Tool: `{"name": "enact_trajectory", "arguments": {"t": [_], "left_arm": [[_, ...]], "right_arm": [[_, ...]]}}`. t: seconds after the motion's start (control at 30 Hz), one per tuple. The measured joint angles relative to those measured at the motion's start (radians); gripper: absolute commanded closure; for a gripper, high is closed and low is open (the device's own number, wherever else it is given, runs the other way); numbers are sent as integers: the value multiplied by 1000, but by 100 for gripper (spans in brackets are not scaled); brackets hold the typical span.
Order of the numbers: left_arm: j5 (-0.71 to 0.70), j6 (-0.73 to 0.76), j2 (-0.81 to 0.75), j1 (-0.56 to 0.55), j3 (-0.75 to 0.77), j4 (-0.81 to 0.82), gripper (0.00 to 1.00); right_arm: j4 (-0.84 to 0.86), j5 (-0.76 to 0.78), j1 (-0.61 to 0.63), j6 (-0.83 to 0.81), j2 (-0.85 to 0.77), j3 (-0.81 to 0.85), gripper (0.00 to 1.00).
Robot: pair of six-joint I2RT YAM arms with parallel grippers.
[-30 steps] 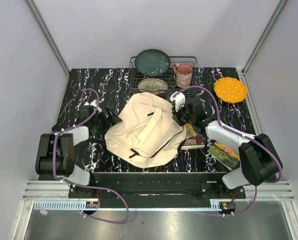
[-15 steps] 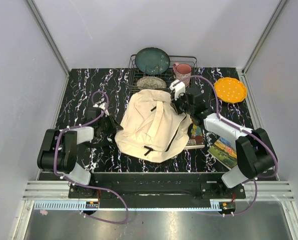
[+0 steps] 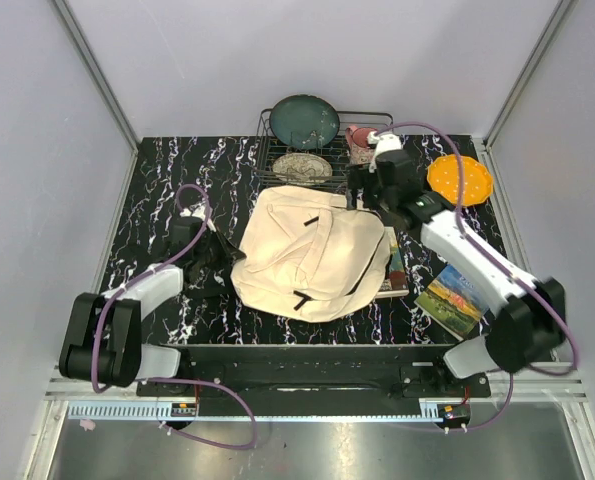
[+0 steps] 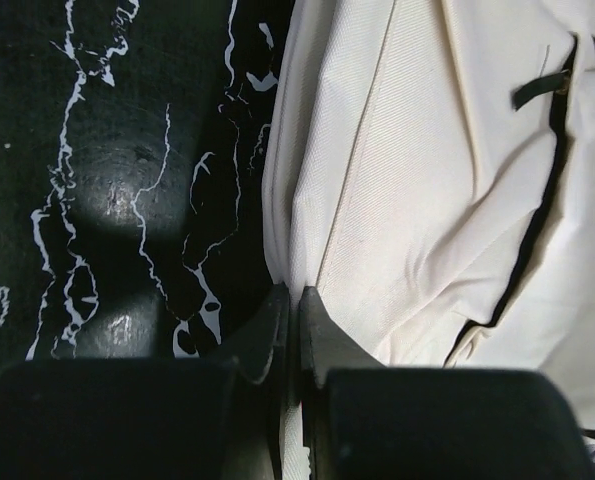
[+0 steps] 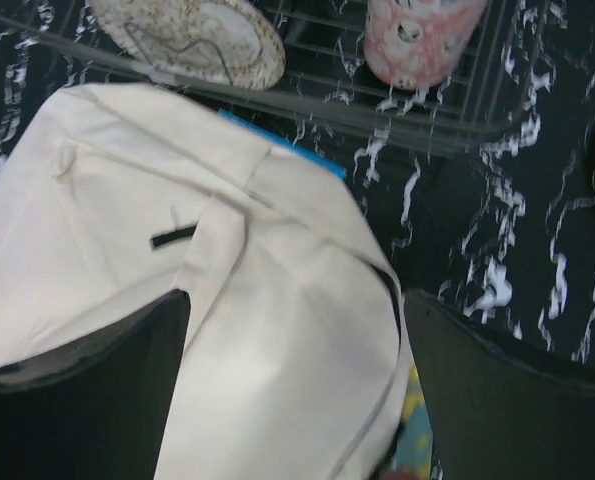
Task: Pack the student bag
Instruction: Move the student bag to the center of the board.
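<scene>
The cream student bag (image 3: 312,255) lies flat in the middle of the black marbled table. At its left edge my left gripper (image 3: 222,255) is shut, and the left wrist view shows the two jaws (image 4: 295,300) pinching a fold of the bag's canvas (image 4: 427,180). My right gripper (image 3: 362,192) hovers over the bag's far right corner, by the rack. It is open, with the bag's fabric (image 5: 177,230) below and between the wide-apart fingers (image 5: 77,400). A blue edge (image 5: 287,158) peeks out at the bag's top.
A wire dish rack (image 3: 267,150) stands behind the bag with a teal plate (image 3: 304,122), a patterned plate (image 3: 302,167) and a pink mug (image 3: 359,145). An orange plate (image 3: 459,180) sits at the back right. One book (image 3: 392,270) lies partly under the bag, another (image 3: 455,295) to its right.
My left gripper has shut on the bag's left edge. My right gripper has opened, let go of the bag and moved back toward the rack. The bag has shifted and settled flatter.
</scene>
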Motion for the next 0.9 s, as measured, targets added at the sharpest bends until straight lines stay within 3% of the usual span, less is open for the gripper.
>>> {"name": "enact_trajectory", "arguments": {"t": [0.1, 0.2, 0.3, 0.43, 0.53, 0.9], "left_arm": [[-24, -5, -64, -2, 0, -42, 100], [-37, -12, -119, -2, 0, -72, 100], [-40, -15, -158, -2, 0, -88, 100], [-40, -15, -177, -3, 0, -102, 100], [-45, -14, -183, -5, 0, -114, 100], [-55, -14, -213, -5, 0, -156, 100]], "right_arm": [[-57, -24, 0, 93, -162, -58, 18], [-57, -175, 5, 212, -327, -124, 24], [-17, -270, 99, 341, -402, -209, 32], [31, -293, 340, 477, -305, -314, 37], [32, -267, 449, 541, -198, -386, 38], [79, -129, 570, 568, 2, -351, 37]]}}
